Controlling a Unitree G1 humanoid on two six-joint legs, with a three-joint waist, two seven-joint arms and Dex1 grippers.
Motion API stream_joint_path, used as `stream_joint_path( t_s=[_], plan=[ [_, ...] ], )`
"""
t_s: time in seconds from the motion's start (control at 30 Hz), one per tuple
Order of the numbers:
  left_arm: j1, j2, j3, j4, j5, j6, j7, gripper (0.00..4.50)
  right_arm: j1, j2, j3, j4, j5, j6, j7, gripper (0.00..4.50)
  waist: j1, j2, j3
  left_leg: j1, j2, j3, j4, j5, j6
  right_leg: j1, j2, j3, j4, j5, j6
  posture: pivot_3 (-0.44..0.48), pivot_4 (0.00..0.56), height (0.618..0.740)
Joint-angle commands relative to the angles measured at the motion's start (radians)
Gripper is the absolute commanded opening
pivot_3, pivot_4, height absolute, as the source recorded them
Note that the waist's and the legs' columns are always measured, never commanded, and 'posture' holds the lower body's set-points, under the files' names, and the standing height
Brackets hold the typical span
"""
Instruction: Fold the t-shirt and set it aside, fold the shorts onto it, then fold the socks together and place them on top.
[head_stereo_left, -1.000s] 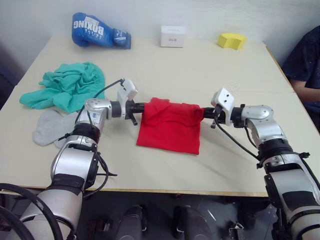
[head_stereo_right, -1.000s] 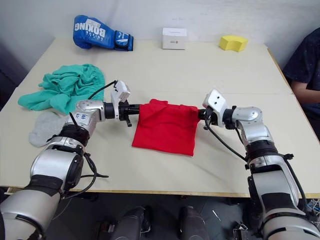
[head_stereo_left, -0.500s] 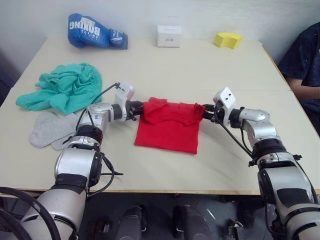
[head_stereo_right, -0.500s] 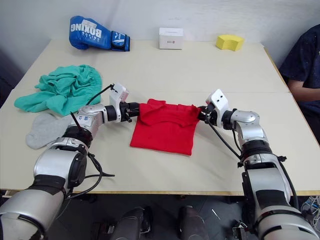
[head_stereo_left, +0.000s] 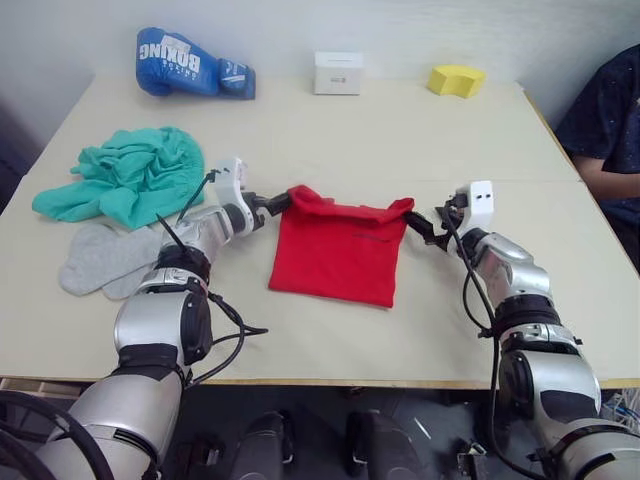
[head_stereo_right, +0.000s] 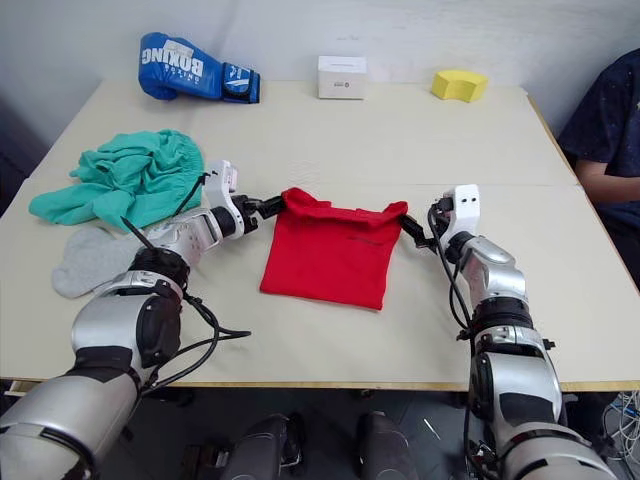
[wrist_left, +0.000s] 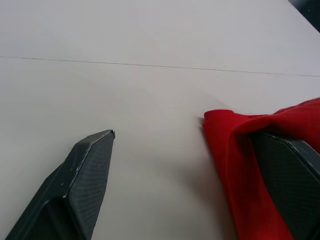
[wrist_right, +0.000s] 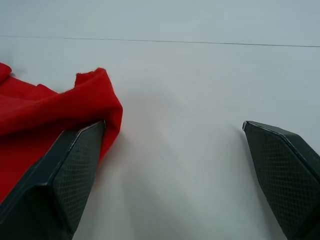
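Fingers of both grippers are standing spread apart, each with one finger lying against a far corner of the t-shirt (head_stereo_left: 340, 250). The left gripper (head_stereo_left: 272, 203) is sitting at the shirt's left far corner and the right gripper (head_stereo_left: 425, 228) at its right far corner, both arms reaching low over the desk (head_stereo_left: 330, 140), forearms angling inward toward each other. Half a second ago the fingers were closed on those corners; now they are letting go, and the folded red shirt is resting flat in the middle of the desk. The shorts (head_stereo_left: 125, 180) are lying crumpled to the left, with the socks (head_stereo_left: 100, 262) just in front of them. A boxing glove (head_stereo_left: 190, 62), a white box (head_stereo_left: 338, 72) and a yellow block (head_stereo_left: 456, 79) are sitting along the far edge.
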Motion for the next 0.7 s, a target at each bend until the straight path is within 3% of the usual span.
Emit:
stream_joint_path(
  t_s=[0.03,0.23,0.43,0.53,0.7],
  plan=[
    [0.018,0.03,-0.016,-0.019,0.027,-0.004,-0.005,4.5,0.056,-0.024,-0.049,-0.17,0.054,0.036,-0.005,4.49,-0.001,0.0,0.0,0.0,0.0,0.0,0.0,0.0,0.0,0.0,0.0,0.0,0.0,0.0,0.0,0.0,0.15,0.74],
    [0.102,0.083,-0.095,-0.137,0.058,0.053,-0.173,4.5,0.217,-0.076,-0.05,-0.481,0.137,0.098,0.11,4.49,-0.007,0.0,0.0,0.003,0.001,0.004,-0.002,-0.001,-0.002,-0.001,0.002,0.004,0.001,0.0,0.0,0.0,0.15,0.74],
    [0.368,0.188,-0.213,-0.559,0.098,-0.125,-0.393,4.5,0.442,-0.138,0.065,-0.842,0.159,0.019,0.324,4.49,-0.009,0.001,0.0,0.006,0.003,0.007,-0.007,-0.002,-0.004,-0.001,0.003,0.006,-0.001,-0.001,-0.002,0.0,0.15,0.74],
    [0.519,0.262,-0.19,-0.784,0.039,-0.152,-0.491,4.5,0.544,-0.189,0.169,-0.994,0.118,-0.032,0.418,4.49,-0.006,0.001,0.0,0.006,0.003,0.008,-0.008,-0.002,-0.004,-0.002,0.003,0.007,-0.003,-0.001,-0.002,0.0,0.15,0.74],
    [0.732,0.348,-0.206,-1.047,-0.021,-0.308,-0.671,4.5,0.611,-0.212,0.285,-1.039,0.003,-0.116,0.422,4.49,0.003,0.0,-0.001,0.006,0.002,0.006,-0.008,-0.003,-0.003,-0.002,-0.001,0.012,-0.006,-0.001,-0.002,0.0,0.15,0.74]
  ],
)
